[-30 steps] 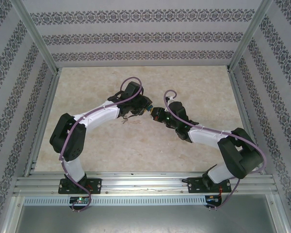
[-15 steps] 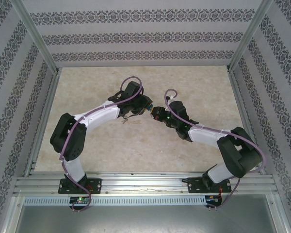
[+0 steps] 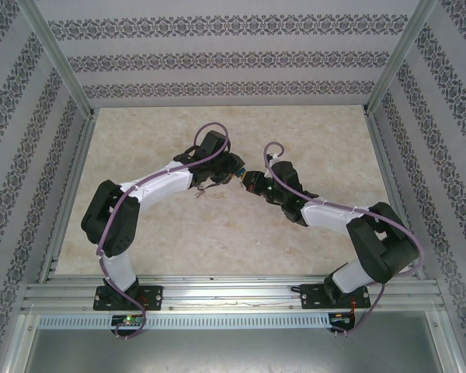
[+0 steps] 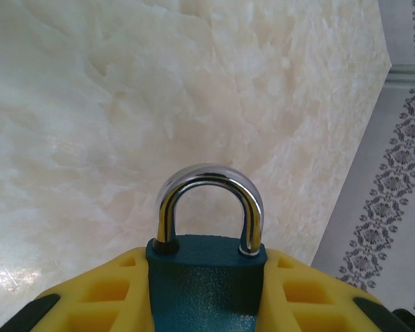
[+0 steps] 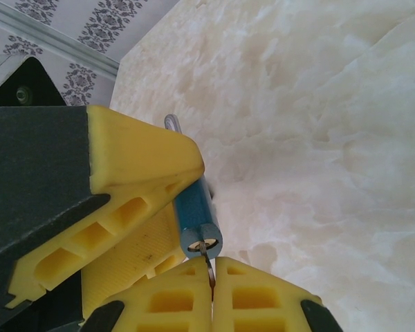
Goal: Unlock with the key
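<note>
Your padlock has a dark teal body and it is clamped between the two yellow fingers of the left gripper. Its chrome shackle stands out past the fingertips, and both legs of the shackle go into the body.

In the right wrist view you see the round bottom face of the padlock pointing at the right gripper. This gripper is pressed together on the key, with almost no gap between its pads. Only a thin piece of the key shows, and its tip is at the keyhole. How deep it goes in, you cannot tell.

From the top camera, the left gripper and the right gripper meet tip to tip over the middle of the marbled table, well apart from the patterned walls.
</note>
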Robot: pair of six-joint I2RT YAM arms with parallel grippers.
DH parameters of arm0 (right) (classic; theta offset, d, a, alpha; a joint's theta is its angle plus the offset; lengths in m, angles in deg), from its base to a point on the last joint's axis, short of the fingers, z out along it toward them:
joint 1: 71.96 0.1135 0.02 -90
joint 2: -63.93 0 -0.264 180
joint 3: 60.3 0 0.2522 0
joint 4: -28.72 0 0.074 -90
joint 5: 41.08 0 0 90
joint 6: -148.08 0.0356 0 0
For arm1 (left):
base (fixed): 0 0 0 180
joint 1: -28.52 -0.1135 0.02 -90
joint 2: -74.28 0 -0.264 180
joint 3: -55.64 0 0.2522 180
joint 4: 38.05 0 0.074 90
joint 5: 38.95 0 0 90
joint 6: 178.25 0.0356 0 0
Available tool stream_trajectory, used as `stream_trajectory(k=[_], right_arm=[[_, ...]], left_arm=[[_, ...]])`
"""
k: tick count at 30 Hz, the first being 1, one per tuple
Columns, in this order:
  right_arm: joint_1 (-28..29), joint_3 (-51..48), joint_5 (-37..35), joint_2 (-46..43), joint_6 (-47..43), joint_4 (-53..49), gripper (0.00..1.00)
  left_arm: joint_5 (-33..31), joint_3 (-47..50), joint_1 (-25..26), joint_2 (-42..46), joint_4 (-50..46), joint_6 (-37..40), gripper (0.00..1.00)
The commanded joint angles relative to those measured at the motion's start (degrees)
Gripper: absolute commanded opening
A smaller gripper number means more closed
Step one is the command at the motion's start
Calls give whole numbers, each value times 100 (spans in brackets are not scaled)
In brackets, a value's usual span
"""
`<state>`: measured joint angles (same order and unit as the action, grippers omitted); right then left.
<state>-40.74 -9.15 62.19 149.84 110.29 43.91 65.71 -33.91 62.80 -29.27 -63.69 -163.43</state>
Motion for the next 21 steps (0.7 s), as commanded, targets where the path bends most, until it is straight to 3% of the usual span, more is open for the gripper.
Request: stream_trajectory(k=[1,6,15,21], right_arm=[[-78,-188,116,-351,-33,449,9],[-259,-790,372,-807,1,313,24],[-509,-1168,1152,-1999,-404,-512,36],[-573,-1167,1741,-1918,-270,-156,40]], left_arm=[[596,-23,107,332,-276,412,17],[429,162,-86,534,-502,605,17],[369,200,-119,824,-780,1067,18],[166,180,-115,1079,-1328,1365,19]])
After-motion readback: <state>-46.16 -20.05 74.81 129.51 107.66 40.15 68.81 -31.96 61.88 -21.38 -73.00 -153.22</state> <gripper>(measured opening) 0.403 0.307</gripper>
